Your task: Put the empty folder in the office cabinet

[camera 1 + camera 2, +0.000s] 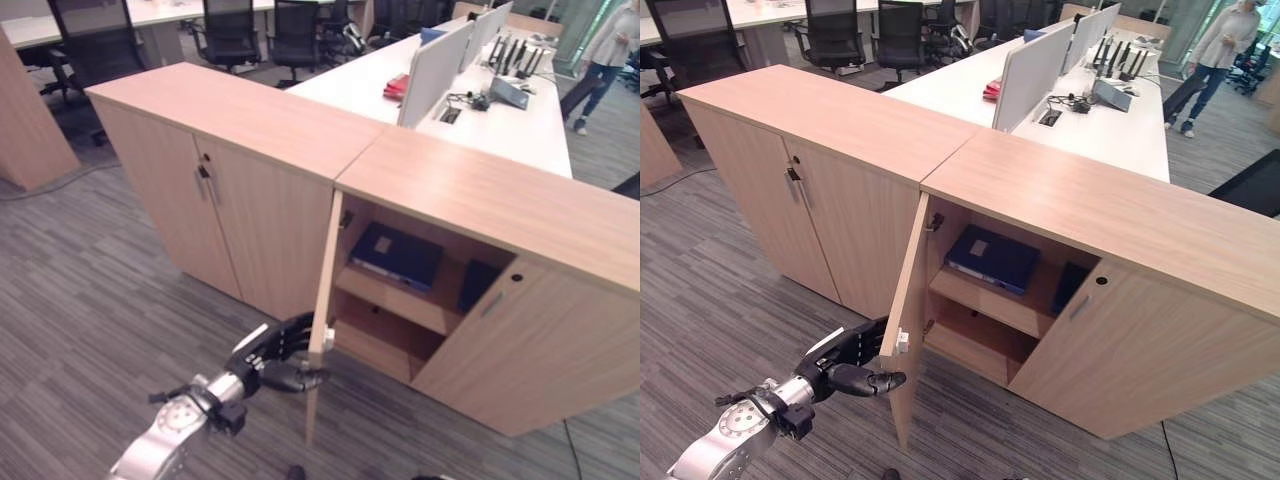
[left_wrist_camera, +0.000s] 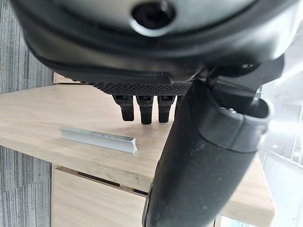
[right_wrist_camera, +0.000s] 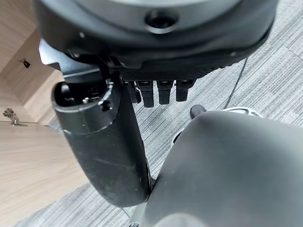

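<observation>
**Folder lying on the shelf, left hand at the open door**

Folder (image 1: 992, 257), dark blue, is seen lying flat on the upper shelf (image 1: 985, 298) inside the open cabinet (image 1: 1110, 215), with a second dark item (image 1: 1070, 285) standing just beside it to the right, partly hidden by the shut right door (image 1: 1120, 350).

Nearest the camera, the left hand (image 1: 845, 365) is held against the outer face of the open door (image 1: 908, 320), high up near its free edge. Its fingers (image 2: 146, 108) are curled towards the door panel, close by the metal handle (image 2: 99, 139), but none is seen wrapped round that handle; the thumb (image 1: 870, 381) is stretched out below them toward the door edge. Nothing is held in this hand.

The right hand (image 3: 156, 92) is seen in its own wrist view over grey carpet (image 3: 265, 85), its fingers bent and the thumb standing out, with nothing gripped.

A lower shelf (image 1: 975, 345) is visible beneath the folder's shelf. To the left, a second cabinet (image 1: 810, 150) stands with both doors shut.

Behind the cabinets, a white desk (image 1: 1110, 125) with a divider screen (image 1: 1030, 70) is seen. Farther back, office chairs (image 1: 865, 35) are ranged, and a person (image 1: 1215, 55) is standing at the far right.
</observation>
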